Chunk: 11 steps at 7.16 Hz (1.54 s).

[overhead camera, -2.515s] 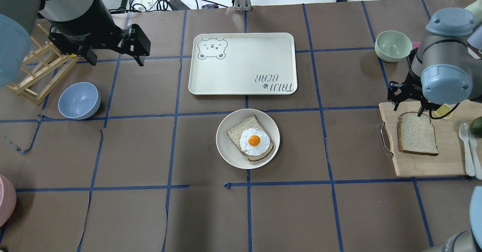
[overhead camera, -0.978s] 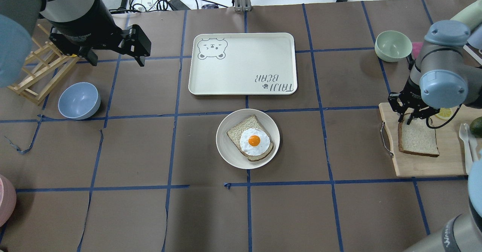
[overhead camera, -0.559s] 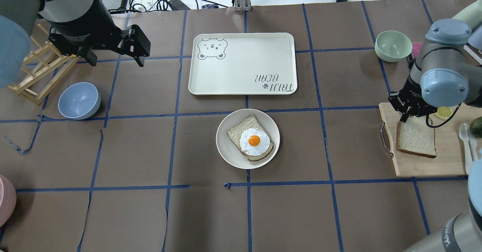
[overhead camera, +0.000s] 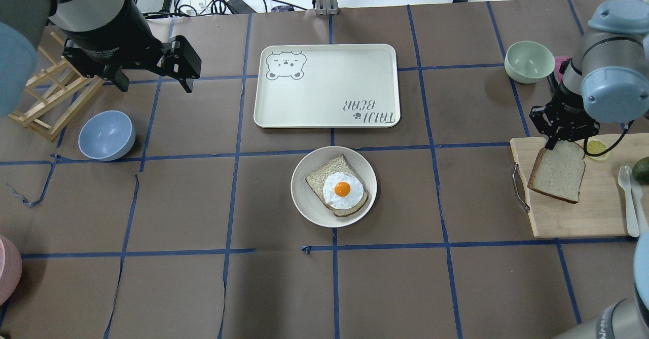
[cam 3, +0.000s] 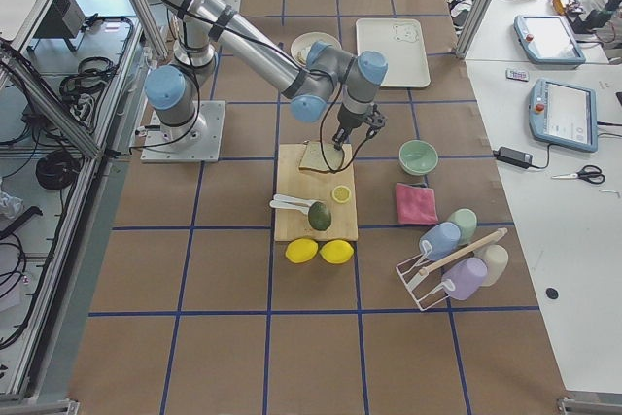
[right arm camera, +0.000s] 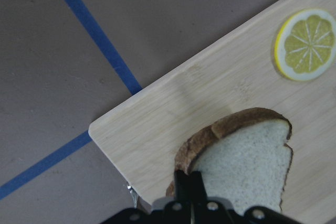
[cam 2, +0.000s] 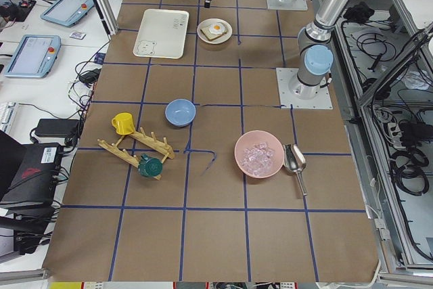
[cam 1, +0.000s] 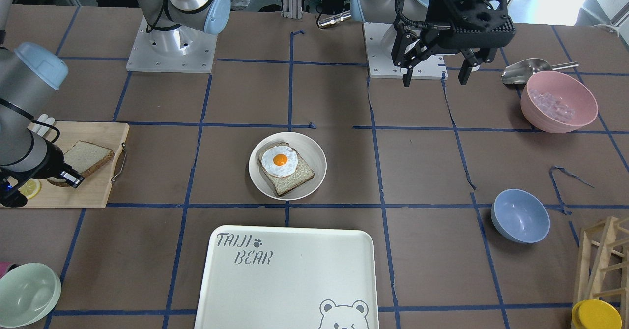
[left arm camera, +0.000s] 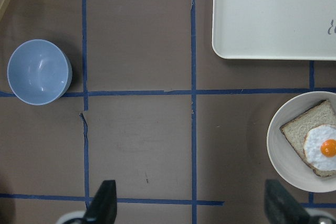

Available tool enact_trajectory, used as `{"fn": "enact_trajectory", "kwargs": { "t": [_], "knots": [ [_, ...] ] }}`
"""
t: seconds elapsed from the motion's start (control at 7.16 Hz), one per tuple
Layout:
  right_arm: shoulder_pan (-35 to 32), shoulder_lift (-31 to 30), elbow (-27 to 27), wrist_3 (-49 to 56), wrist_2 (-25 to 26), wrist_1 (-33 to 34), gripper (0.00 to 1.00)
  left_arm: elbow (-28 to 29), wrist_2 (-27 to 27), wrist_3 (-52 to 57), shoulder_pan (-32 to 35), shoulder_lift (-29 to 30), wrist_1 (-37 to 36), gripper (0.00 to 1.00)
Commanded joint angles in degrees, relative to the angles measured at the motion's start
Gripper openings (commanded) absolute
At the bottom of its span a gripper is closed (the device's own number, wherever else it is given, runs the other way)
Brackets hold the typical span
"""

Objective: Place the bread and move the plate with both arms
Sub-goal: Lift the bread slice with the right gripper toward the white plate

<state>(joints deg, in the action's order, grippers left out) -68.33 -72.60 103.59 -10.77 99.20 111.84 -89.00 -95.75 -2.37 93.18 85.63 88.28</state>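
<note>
The right claw (overhead camera: 552,144) pinches the bread (overhead camera: 556,173) by its rounded crust edge at the table's right end. The overhead view shows the slice hanging tilted over the wooden board (overhead camera: 598,217), gripped edge raised; I cannot tell whether its lower edge touches the wood. Only the right wrist view shows the fingers (right arm camera: 188,182) pressed together on the crust, with a lemon slice (right arm camera: 307,44) lying apart on the board.

The left claw (overhead camera: 155,85) hangs above the table's left half, spread wide and holding nothing. Its wrist view looks down on the blue bowl (left arm camera: 39,72) and the plate (left arm camera: 283,156). The plate sits mid-table, carrying the egg-topped slice (overhead camera: 337,187), with the tray (overhead camera: 327,85) just beyond it toward the edge across from the robot.

The overhead view cuts the pink bowl (cam 1: 558,102) to a sliver; the front view shows it whole, a metal scoop (cam 1: 526,71) beside it. The right side view adds two whole lemons (cam 3: 303,251) past the board.

Counted: two bread slices, one plate, one tray, and three bowls, including the green bowl (overhead camera: 530,61).
</note>
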Motion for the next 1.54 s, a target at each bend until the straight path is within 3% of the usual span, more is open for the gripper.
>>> {"fn": "enact_trajectory", "kwargs": {
  "t": [0.0,0.28,0.56,0.84,1.12,1.4],
  "knots": [
    [-4.9,-4.0,-5.6,-3.0,0.0,-10.9,0.0,0.1,0.1,0.0,0.0,0.1,0.1,1.0],
    [-13.4,-5.3,-10.7,-10.1,-0.2,-17.5,0.0,0.0,0.1,0.0,0.0,0.1,0.1,1.0],
    [-24.1,-5.3,-13.0,-22.0,-1.1,-19.3,0.0,0.1,0.2,0.0,0.0,0.1,0.0,1.0],
    [-33.1,-4.2,-12.9,-37.4,-7.0,-18.6,0.0,0.1,0.1,0.0,0.1,0.1,0.0,1.0],
    [-38.3,-3.0,-12.7,-47.5,-12.2,-17.9,0.0,0.0,0.5,0.0,0.0,0.2,0.1,1.0],
    [-41.9,-1.0,-12.3,-53.3,-14.3,-15.3,0.0,0.1,0.1,0.1,0.0,0.1,0.1,1.0]
  ]
}}
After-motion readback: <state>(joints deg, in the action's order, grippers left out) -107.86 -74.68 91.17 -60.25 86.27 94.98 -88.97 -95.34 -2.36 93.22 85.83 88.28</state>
